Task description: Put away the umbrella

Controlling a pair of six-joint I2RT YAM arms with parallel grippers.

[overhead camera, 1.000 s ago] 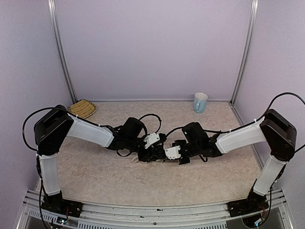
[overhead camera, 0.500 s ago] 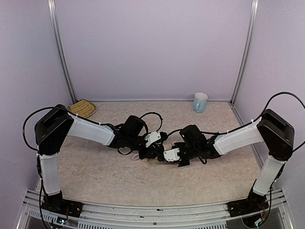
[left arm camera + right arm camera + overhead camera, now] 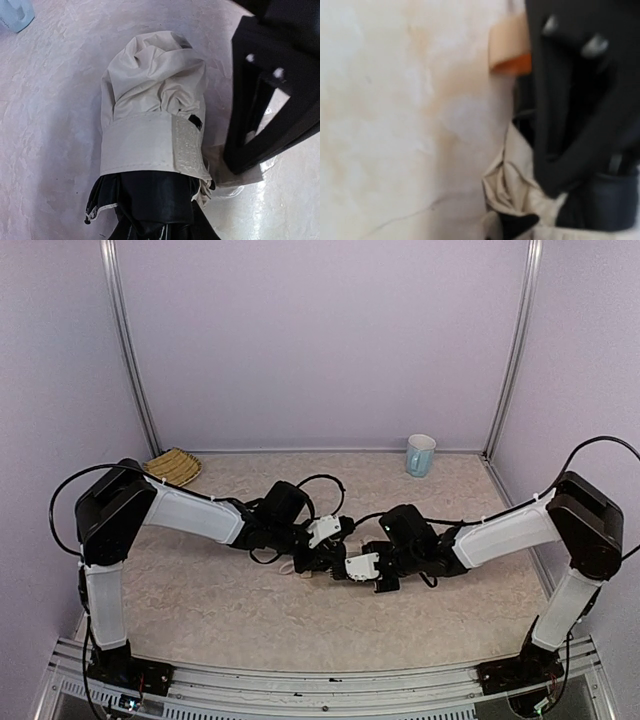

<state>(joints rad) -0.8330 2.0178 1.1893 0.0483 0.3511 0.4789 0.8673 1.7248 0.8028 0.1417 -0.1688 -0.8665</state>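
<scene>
A lab test booth: plain lilac walls [image 3: 320, 340] and aluminium posts [image 3: 125, 340] enclose the table [image 3: 200, 610] (robot arms [image 3: 190, 515] bolted along its near rail [image 3: 300, 680]).

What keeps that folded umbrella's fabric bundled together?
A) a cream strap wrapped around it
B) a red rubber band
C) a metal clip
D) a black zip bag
A: in the left wrist view, a cream strap with a rough fastening patch wraps around the bunched fabric of the umbrella.
</scene>
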